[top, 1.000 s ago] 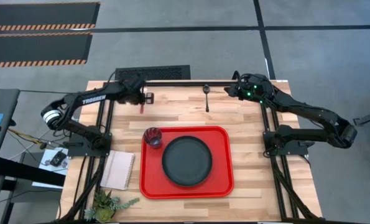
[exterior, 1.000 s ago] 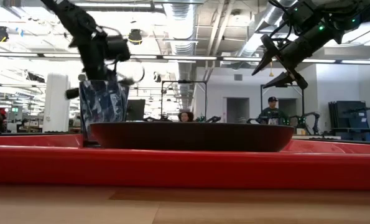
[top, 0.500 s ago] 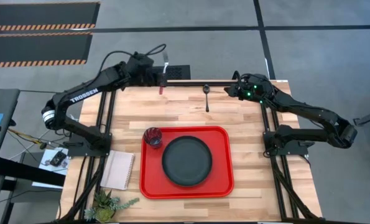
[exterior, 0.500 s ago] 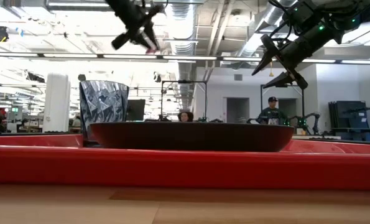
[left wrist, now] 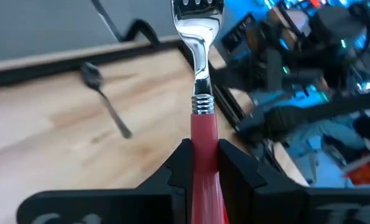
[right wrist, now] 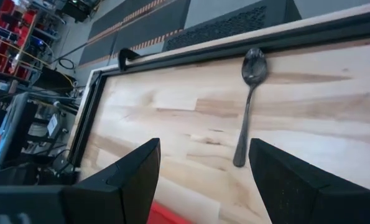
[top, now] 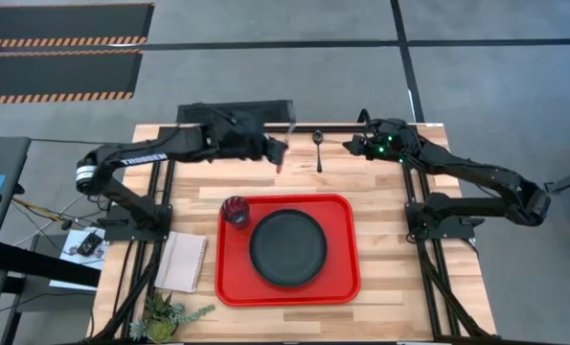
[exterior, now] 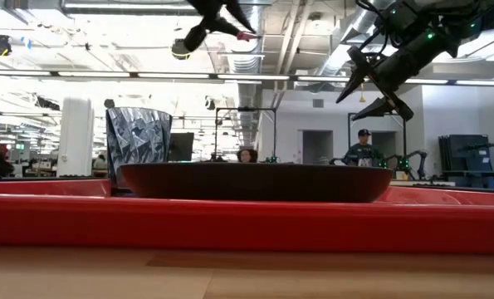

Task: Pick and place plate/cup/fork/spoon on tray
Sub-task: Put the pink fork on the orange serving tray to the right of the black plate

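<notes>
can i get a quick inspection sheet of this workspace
surface: wooden table, no spills seen
job's things: plate and cup on red tray; spoon on the wood at the far edge; fork held
clutter: notepad, small plant
grippers: left tool shut on fork, raised; right tool open near spoon
cables: wires on the floor left of the table
surroundings: people at far workstations
</notes>
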{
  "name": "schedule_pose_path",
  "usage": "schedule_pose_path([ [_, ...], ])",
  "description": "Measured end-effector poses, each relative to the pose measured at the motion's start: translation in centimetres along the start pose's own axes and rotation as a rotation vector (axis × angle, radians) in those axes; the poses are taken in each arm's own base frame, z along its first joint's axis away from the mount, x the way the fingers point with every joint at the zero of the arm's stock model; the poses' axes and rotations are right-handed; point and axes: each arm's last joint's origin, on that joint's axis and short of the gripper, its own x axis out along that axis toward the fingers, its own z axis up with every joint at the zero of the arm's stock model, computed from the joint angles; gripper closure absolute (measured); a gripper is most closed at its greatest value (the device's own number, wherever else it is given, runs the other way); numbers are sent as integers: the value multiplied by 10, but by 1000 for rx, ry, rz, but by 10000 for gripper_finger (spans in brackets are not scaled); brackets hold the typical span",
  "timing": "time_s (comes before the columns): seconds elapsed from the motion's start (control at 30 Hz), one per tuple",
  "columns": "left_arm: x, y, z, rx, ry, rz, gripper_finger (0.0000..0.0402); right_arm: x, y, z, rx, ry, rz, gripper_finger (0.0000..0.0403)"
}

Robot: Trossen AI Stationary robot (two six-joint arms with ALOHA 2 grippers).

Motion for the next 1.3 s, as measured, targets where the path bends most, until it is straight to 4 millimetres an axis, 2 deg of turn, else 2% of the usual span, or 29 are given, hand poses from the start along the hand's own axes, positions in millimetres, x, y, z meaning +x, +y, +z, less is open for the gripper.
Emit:
schedule_pose_path([
  [0.13,26,-8,-21,22,57,-1,363,-2,6,-6,-4,20,34,132],
  [0.27,51,-5,-34,32,63,63,363,-9,21,-13,-16,21,136,132],
  [0.43,77,-4,-36,5,15,24,363,-18,46,-18,3,-37,330,132],
  [0.57,90,-10,-39,-10,42,-62,363,-13,53,-26,4,-35,358,132],
  [0.83,93,-12,-41,-28,51,-66,363,-2,61,-34,-19,-80,359,132],
  [1.17,93,-15,-46,-21,60,-70,363,21,61,-37,-13,-80,355,133],
  [1.3,93,-15,-46,-17,64,-67,363,27,61,-37,-8,-93,361,148],
])
